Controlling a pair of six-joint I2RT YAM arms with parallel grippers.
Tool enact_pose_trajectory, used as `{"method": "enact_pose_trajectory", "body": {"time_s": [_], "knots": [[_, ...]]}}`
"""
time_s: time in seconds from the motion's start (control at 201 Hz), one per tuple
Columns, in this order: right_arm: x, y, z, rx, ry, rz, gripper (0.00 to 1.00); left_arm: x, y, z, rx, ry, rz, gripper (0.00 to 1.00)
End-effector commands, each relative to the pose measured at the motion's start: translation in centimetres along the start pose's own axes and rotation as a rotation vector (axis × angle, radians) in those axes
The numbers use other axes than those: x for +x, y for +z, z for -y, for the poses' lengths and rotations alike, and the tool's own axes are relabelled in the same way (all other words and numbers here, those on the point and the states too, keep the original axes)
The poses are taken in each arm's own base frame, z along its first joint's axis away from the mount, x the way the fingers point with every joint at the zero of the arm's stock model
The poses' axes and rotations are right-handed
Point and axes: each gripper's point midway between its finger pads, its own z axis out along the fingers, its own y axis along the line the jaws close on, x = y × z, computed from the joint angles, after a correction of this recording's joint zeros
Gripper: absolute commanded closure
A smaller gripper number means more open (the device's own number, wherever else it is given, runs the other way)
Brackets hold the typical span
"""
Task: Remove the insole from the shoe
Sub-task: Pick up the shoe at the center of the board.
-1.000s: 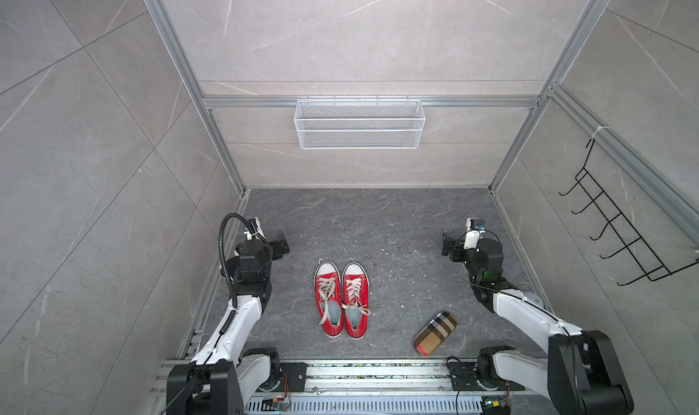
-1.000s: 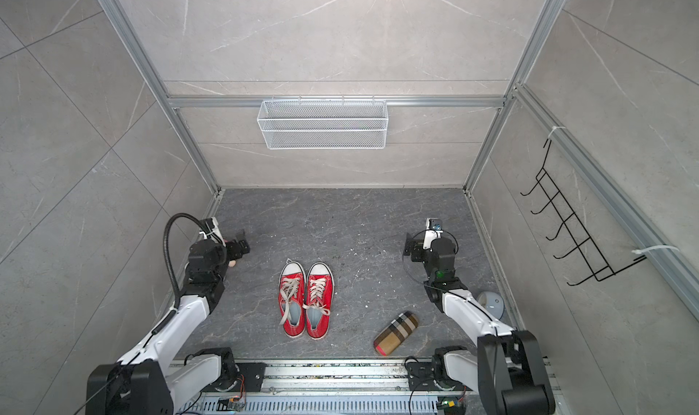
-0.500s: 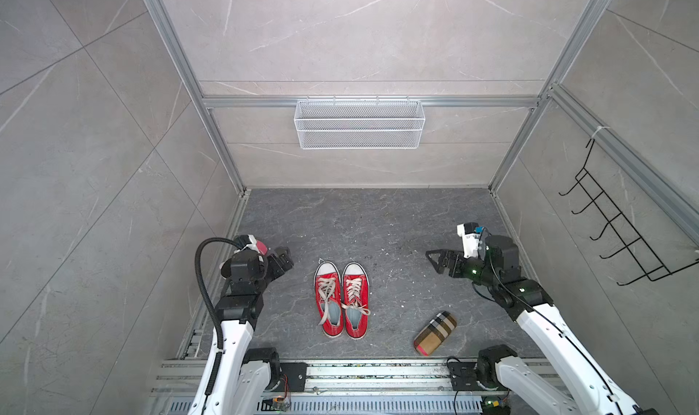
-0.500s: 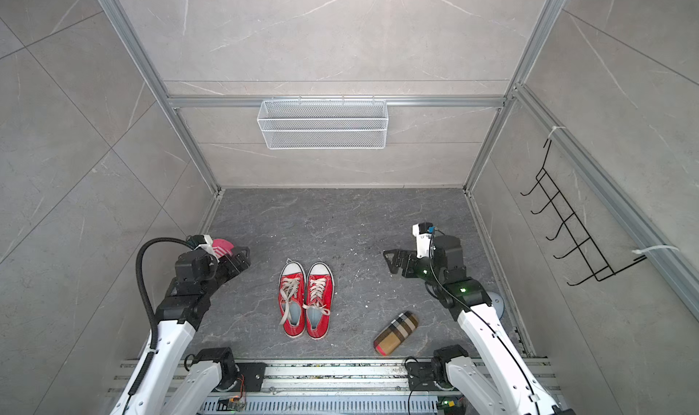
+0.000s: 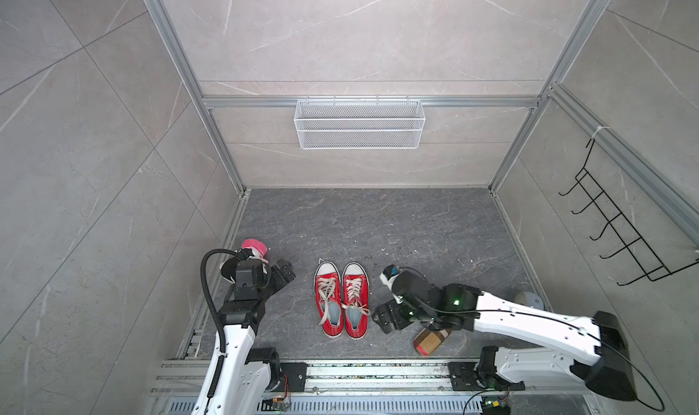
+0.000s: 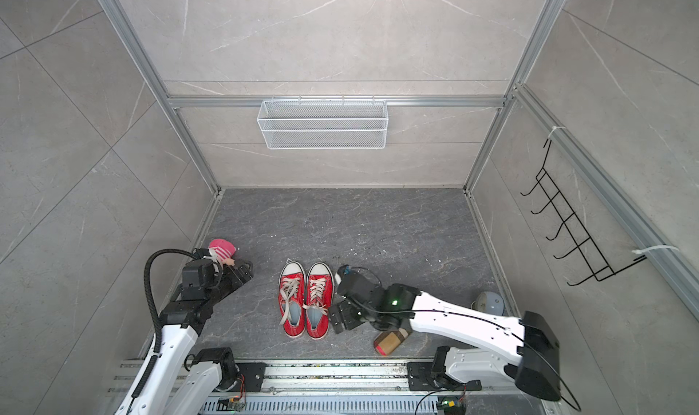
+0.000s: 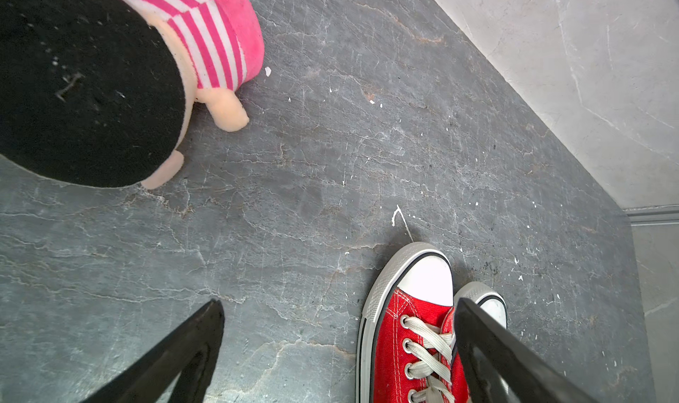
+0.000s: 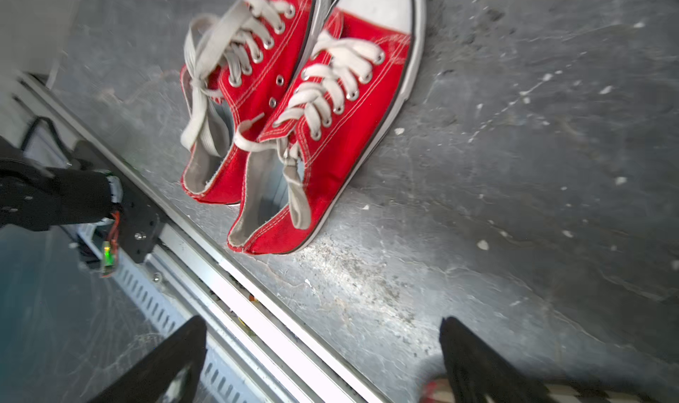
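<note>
Top views: right arm [image 5: 529, 318] stretched low, right fingers [image 5: 382, 316] spread beside the shoes [image 5: 356, 280]; left fingers [image 5: 286, 273] spread.

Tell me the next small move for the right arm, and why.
Probably ease the right gripper over the heel opening of the nearer red sneaker. Its jaws stand open beside that heel, holding nothing; the pale insole lies inside, with a lace draped across the opening. The left gripper, also open, is farther off by the plush doll.
</note>
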Motion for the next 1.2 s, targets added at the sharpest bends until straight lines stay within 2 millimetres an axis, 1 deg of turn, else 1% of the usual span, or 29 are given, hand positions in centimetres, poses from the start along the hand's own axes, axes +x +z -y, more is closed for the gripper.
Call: {"method": "enact_pose_trajectory", "body": {"time_s": [0.0, 0.065, 0.12, 0.14, 0.234, 0.314, 0.504, 0.598, 0.668, 0.728, 0.778, 0.828, 0.897, 0.992, 1.042, 1.102, 1.197], "knots": [[-1.0, 2.7, -1.8, 0.076, 0.01, 0.018, 0.02, 0.2, 0.0, -0.1, 0.001, 0.001, -0.003, 0.01], [-0.8, 4.5, -2.6, 0.089, 0.004, 0.0, 0.05, 0.2, -0.1, -0.2, -0.002, 0.008, -0.005, 0.0], [-1.0, 5.6, -3.0, 0.088, 0.014, 0.008, 0.08, 0.3, -0.1, -0.2, -0.002, 0.011, -0.007, 0.01], [-1.0, 6.0, -2.9, 0.097, 0.018, 0.009, 0.09, 0.3, -0.1, -0.2, -0.003, 0.011, -0.007, 0.01], [-1.2, 7.3, -2.4, 0.142, 0.02, 0.012, 0.19, 0.3, -0.2, -0.1, 0.0, 0.015, -0.006, 0.01], [-1.3, 8.0, -2.4, 0.16, 0.016, 0.009, 0.23, 0.2, -0.3, -0.1, 0.001, 0.017, -0.004, 0.01], [-2.0, 8.8, -1.6, 0.2, 0.02, 0.041, 0.34, 0.2, -0.3, -0.1, -0.001, 0.017, -0.001, 0.01], [-1.6, 9.7, -0.7, 0.23, 0.024, 0.028, 0.38, 0.2, -0.3, -0.1, -0.002, 0.018, -0.004, 0.01], [-1.2, 10.7, 0.0, 0.244, 0.034, 0.009, 0.42, 0.2, -0.4, -0.1, -0.004, 0.024, -0.005, 0.01], [-1.3, 11.4, 0.2, 0.245, 0.04, 0.007, 0.47, 0.0, -0.5, -0.1, -0.007, 0.03, -0.001, 0.01], [-1.6, 11.6, 0.3, 0.251, 0.043, 0.017, 0.54, 0.0, -0.6, -0.1, -0.007, 0.033, 0.001, 0.01], [-2.2, 11.5, 0.4, 0.255, 0.051, 0.036, 0.59, 0.0, -0.7, -0.1, -0.007, 0.034, 0.002, 0.01], [-3.0, 11.1, 0.8, 0.262, 0.056, 0.064, 0.7, -0.2, -0.8, 0.0, -0.006, 0.036, 0.005, 0.01], [-4.1, 10.0, 1.4, 0.268, 0.059, 0.095, 0.91, -0.5, -1.1, 0.2, -0.006, 0.044, 0.011, 0.01], [-4.7, 9.3, 2.0, 0.277, 0.058, 0.107, 1.0, -0.7, -1.3, 0.4, -0.004, 0.047, 0.013, 0.01], [-5.4, 8.2, 2.6, 0.288, 0.053, 0.124, 1.0, -1.0, -1.5, 0.5, -0.001, 0.05, 0.018, 0.01], [-6.9, 6.2, 4.2, 0.309, 0.048, 0.157, 1.0, -1.3, -1.7, 0.8, 0.008, 0.053, 0.028, 0.0]]}}
